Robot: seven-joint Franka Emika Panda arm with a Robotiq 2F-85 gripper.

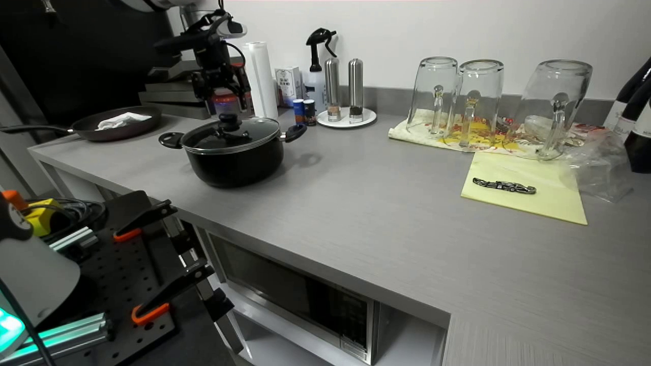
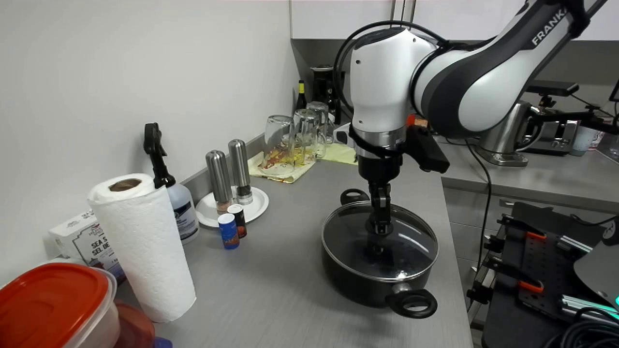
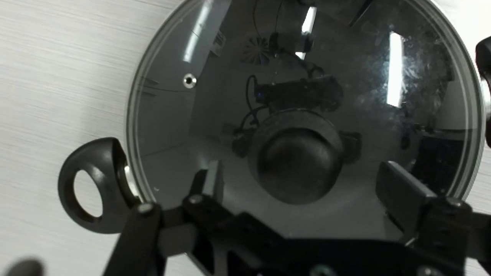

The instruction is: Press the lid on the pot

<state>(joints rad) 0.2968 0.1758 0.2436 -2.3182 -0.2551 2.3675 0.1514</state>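
In an exterior view, the lid point(image 1: 262, 130) is already sitting on the pot point(image 1: 236, 168), which stands on the counter point(image 1: 366, 188), and the hand point(image 1: 227, 108) hangs just above the lid's knob point(image 1: 230, 121) without gripping anything. The pan point(image 1: 119, 135) is well apart from the pot, so it shouldn't get in the way. In an exterior view, with a handle point(image 2: 408, 296) in the foreground, the lid looks pretty level, no obvious tilt, though whether it's properly seated is hard to tell. The hand is edge-on there, so its gap can't be read. The wrist view sorts that out: the fingers point(image 3: 399, 195) stand wide apart, one to each side of the knob, which shows roughly midway between them, touching neither. So the lining up looks good imo, and what's left is the push itself. Coming straight down like this, the fingers would probably slip past the knob and land on the lid itself, so bringing them together first and pressing on top of the knob seems the better bet. The push should go straight down, slow and dead centre, since an off-centre shove could rock the lid or make the pot skid. And the hand ought to ease off once the lid quits giving; no need to lean on it.
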